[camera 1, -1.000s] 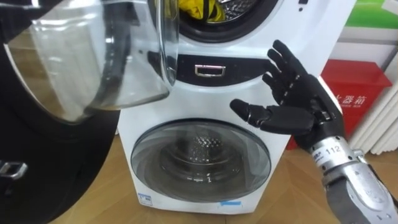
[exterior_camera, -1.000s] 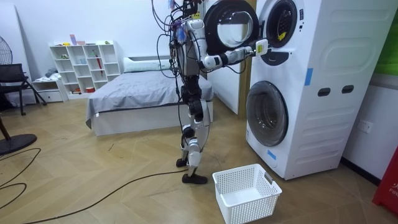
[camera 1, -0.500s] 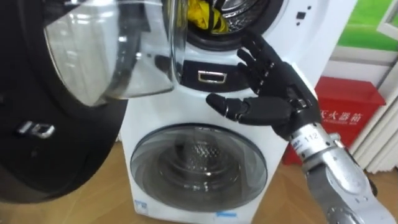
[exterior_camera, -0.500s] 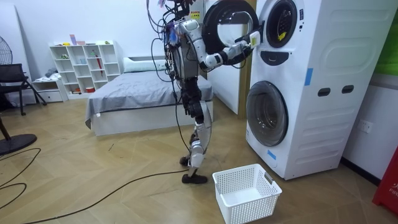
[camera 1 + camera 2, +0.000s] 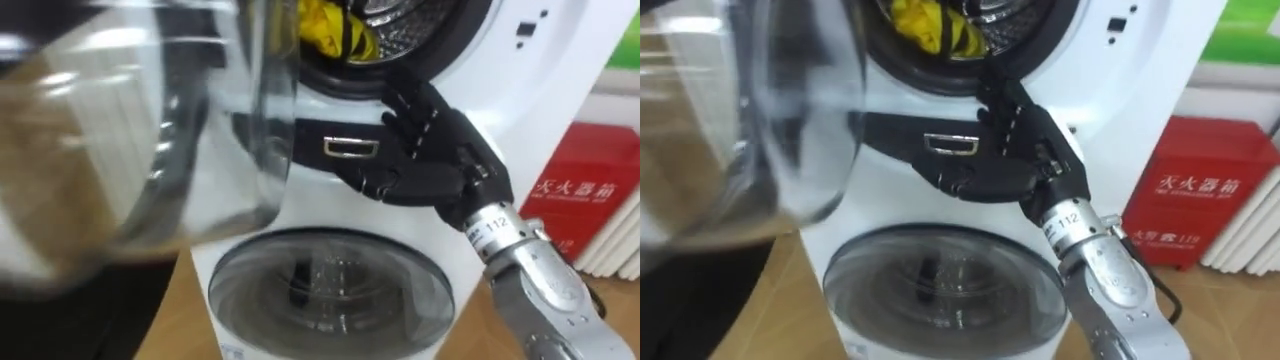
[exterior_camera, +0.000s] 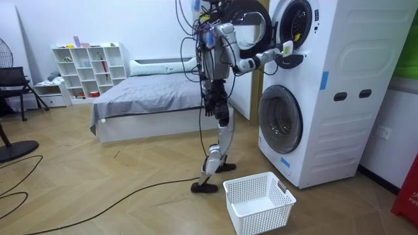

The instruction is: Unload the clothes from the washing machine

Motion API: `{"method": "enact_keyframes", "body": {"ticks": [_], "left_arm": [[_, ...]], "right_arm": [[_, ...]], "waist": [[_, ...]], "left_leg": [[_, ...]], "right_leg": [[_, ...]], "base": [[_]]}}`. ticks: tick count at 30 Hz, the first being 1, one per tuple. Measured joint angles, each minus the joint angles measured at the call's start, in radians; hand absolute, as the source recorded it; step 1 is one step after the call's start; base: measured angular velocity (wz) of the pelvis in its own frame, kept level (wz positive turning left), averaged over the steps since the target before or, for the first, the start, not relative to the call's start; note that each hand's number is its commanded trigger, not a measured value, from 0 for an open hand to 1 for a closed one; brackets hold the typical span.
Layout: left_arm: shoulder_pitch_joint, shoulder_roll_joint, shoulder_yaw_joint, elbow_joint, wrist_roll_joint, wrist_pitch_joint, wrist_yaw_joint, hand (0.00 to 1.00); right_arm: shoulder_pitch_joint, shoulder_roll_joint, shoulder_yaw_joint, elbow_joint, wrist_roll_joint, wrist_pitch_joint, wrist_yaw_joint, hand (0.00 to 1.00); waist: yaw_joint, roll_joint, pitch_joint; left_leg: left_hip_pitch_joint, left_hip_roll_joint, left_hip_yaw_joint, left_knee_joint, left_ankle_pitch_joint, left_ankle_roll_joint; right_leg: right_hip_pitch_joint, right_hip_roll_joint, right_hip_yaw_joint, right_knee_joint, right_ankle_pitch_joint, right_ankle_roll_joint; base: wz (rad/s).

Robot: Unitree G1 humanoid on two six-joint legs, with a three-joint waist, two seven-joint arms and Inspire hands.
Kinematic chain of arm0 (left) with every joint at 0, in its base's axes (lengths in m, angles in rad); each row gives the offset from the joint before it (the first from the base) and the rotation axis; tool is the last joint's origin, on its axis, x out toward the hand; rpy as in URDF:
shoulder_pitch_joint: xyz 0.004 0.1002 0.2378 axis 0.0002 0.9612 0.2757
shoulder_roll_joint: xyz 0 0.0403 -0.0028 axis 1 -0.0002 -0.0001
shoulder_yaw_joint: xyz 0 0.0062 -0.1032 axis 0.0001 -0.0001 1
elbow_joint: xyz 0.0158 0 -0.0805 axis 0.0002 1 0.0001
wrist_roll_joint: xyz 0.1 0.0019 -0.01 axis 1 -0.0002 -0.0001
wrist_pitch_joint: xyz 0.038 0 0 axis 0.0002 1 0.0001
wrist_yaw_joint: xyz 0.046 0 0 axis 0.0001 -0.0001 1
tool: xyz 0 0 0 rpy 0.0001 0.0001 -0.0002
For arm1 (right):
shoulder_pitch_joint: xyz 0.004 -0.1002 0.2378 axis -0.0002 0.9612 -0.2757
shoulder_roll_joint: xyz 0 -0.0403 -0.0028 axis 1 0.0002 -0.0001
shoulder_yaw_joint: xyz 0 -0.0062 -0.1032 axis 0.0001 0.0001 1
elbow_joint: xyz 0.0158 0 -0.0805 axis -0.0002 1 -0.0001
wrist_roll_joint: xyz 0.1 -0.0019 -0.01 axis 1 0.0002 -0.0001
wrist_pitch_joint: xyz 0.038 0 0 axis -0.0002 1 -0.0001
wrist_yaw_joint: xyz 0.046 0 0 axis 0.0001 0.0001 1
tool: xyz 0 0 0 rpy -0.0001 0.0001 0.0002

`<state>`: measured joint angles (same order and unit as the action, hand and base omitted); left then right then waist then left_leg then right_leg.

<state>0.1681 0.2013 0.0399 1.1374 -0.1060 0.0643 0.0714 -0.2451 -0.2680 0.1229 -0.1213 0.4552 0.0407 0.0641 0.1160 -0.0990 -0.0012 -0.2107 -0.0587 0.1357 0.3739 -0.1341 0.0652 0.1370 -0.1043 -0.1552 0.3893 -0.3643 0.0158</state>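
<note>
Hovering just below the upper drum [image 5: 405,28], your right hand [image 5: 435,165] is spread open and holding nothing. Yellow clothes [image 5: 332,25] lie inside the drum. Likely soft, light and floppy; pinch a bunched fold and watch for snagging on the rim.

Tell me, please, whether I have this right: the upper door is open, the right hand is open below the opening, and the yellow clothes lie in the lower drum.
Not quite: the yellow clothes lie in the upper drum, not the lower one, as the left eye view shows. The upper door is open, and the right hand is open below the opening.
</note>
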Motion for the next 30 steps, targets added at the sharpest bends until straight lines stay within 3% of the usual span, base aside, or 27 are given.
{"method": "enact_keyframes", "body": {"ticks": [2, 4, 5, 7, 8, 9, 11, 13, 14, 15, 20, 28, 30], "left_arm": [[-0.045, 0.004, 0.0, 0.003, -0.008, 0.005, 0.003, 0.0], [-0.072, 0.011, -0.002, 0.003, -0.02, -0.005, 0.006, 0.0], [-0.096, 0.012, -0.006, 0.001, -0.021, -0.004, 0.006, 0.0], [-0.106, 0.015, -0.009, -0.015, -0.021, -0.012, 0.007, 0.0], [-0.111, 0.02, -0.016, -0.021, -0.022, -0.016, 0.013, 0.0], [-0.111, 0.021, -0.021, -0.02, -0.02, -0.023, 0.016, 0.0], [-0.114, 0.019, -0.022, -0.019, -0.015, -0.024, 0.009, 0.0], [-0.107, 0.012, -0.022, -0.02, -0.012, -0.024, 0.002, 0.0], [-0.095, 0.008, -0.024, -0.02, -0.015, -0.026, 0.001, 0.0], [-0.076, 0.006, -0.026, -0.022, -0.02, -0.029, 0.0, 0.0], [-0.007, 0.018, -0.024, -0.018, -0.019, -0.02, 0.011, 0.0], [-0.006, 0.008, -0.025, -0.019, -0.018, -0.022, -0.006, 0.0], [-0.004, 0.004, -0.026, -0.02, -0.02, -0.022, -0.019, 0.0]], "right_arm": [[0.027, -0.027, -0.03, -0.01, -0.031, -0.004, -0.013, 0.0], [0.031, -0.042, -0.036, -0.01, -0.054, -0.005, -0.019, 0.0], [0.04, -0.045, -0.051, -0.009, -0.065, -0.01, -0.021, 0.0], [0.053, -0.04, -0.062, -0.008, -0.073, -0.013, -0.028, 0.0], [0.074, -0.033, -0.059, -0.01, -0.074, -0.029, -0.018, 0.0], [0.078, -0.031, -0.057, -0.011, -0.076, -0.033, 0.0, 0.0], [0.08, -0.034, -0.059, -0.011, -0.083, -0.034, 0.01, 0.0], [0.082, -0.032, -0.057, -0.011, -0.087, -0.028, 0.016, 0.0], [0.088, -0.03, -0.057, -0.008, -0.083, -0.024, 0.022, 0.0], [0.099, -0.031, -0.055, -0.007, -0.06, -0.019, 0.027, 0.0], [0.1, -0.034, -0.044, -0.005, 0.004, -0.024, 0.052, 0.0], [0.096, -0.032, -0.022, -0.012, 0.004, -0.031, 0.064, 0.0], [0.097, -0.034, -0.016, -0.043, -0.018, -0.013, 0.074, 0.0]], "waist": [[0.007, -0.005, 0.0013], [-0.001, -0.014, 0.0076], [0.003, -0.009, 0.0048], [-0.01, -0.005, 0.0055], [-0.026, 0.013, 0.0111], [-0.036, 0.022, 0.0134], [-0.043, 0.024, 0.0145], [-0.047, 0.023, 0.0142], [-0.052, 0.026, 0.0133], [-0.048, 0.037, 0.0065], [-0.047, 0.044, 0.004], [-0.027, 0.04, 0.0031], [-0.03, 0.038, 0.0039]], "left_leg": [[0.031, -0.022, 0.024, -0.004, -0.009, 0.014], [0.07, -0.036, 0.052, -0.024, -0.027, 0.029], [0.087, -0.04, 0.049, -0.031, -0.039, 0.034], [0.12, -0.035, 0.039, -0.049, -0.049, 0.039], [0.138, -0.015, 0.016, -0.066, -0.05, 0.036], [0.142, 0.007, 0.012, -0.086, -0.048, 0.032], [0.147, 0.025, 0.009, -0.101, -0.044, 0.028], [0.157, 0.028, 0.009, -0.104, -0.044, 0.026], [0.173, 0.026, 0.004, -0.105, -0.046, 0.022], [0.188, 0.03, -0.005, -0.11, -0.05, 0.015], [0.206, 0.046, -0.012, -0.139, -0.042, -0.003], [0.208, 0.063, -0.003, -0.154, -0.032, -0.021], [0.205, 0.063, -0.003, -0.156, -0.029, -0.026]], "right_leg": [[-0.029, -0.037, -0.012, 0.122, -0.002, 0.006], [-0.062, -0.069, -0.015, 0.228, 0.011, 0.029], [-0.07, -0.072, -0.017, 0.265, 0.028, 0.052], [-0.083, -0.06, -0.007, 0.31, 0.077, 0.064], [-0.092, -0.031, -0.004, 0.306, 0.084, 0.054], [-0.119, 0.005, 0.02, 0.242, 0.041, 0.039], [-0.171, 0.04, 0.02, 0.117, 0.029, 0.024], [-0.212, 0.047, 0.028, -0.02, 0.086, 0.013], [-0.217, 0.047, 0.03, -0.049, 0.183, -0.021], [-0.188, 0.058, 0.029, -0.087, 0.186, -0.022], [-0.152, 0.08, 0.016, -0.154, 0.213, -0.037], [-0.148, 0.097, 0.016, -0.177, 0.226, -0.056], [-0.149, 0.102, 0.016, -0.186, 0.228, -0.06]], "base": [[0.0], [-0.03], [0.0], [-0.04], [-0.17], [-0.14], [-0.05], [0.08], [0.18], [0.12], [0.01], [-0.05], [0.0]]}}
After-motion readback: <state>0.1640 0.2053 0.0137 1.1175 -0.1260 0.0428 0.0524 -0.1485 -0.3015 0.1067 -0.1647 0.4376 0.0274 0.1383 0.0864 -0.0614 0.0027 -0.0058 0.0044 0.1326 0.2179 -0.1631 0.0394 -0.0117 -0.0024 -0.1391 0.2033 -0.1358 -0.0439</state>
